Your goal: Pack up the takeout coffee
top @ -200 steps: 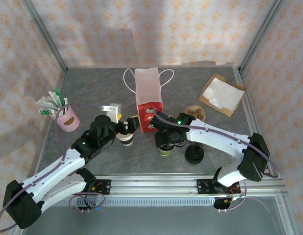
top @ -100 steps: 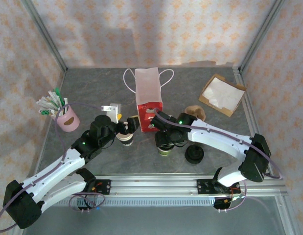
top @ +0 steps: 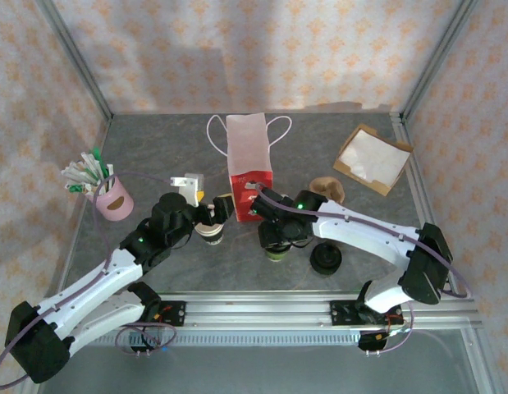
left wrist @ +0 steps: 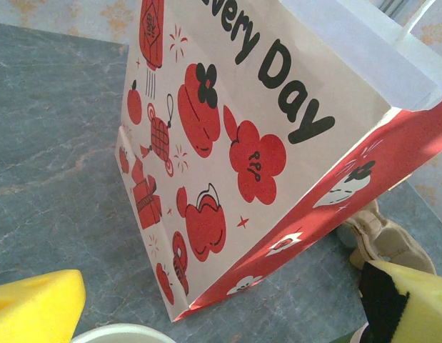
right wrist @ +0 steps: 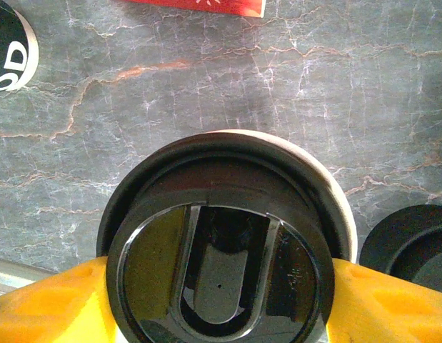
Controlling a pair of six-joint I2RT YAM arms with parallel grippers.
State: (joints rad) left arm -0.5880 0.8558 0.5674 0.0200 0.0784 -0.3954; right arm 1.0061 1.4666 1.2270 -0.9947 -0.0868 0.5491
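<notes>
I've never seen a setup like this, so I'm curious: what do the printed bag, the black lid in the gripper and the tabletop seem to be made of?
Printed bag: matte paper, judging by its sharp folded creases. Black lid: glossy moulded plastic; it mirrors the light. Tabletop: grey with veins like marble, though possibly a printed sheet.

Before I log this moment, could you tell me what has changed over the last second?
Very little. The right arm's wrist stayed still while the right gripper kept its hold on the takeout coffee, which stands in the same spot on the table. The left gripper stays open above the lidless cup; the paper bag and lid stack have not moved.
</notes>
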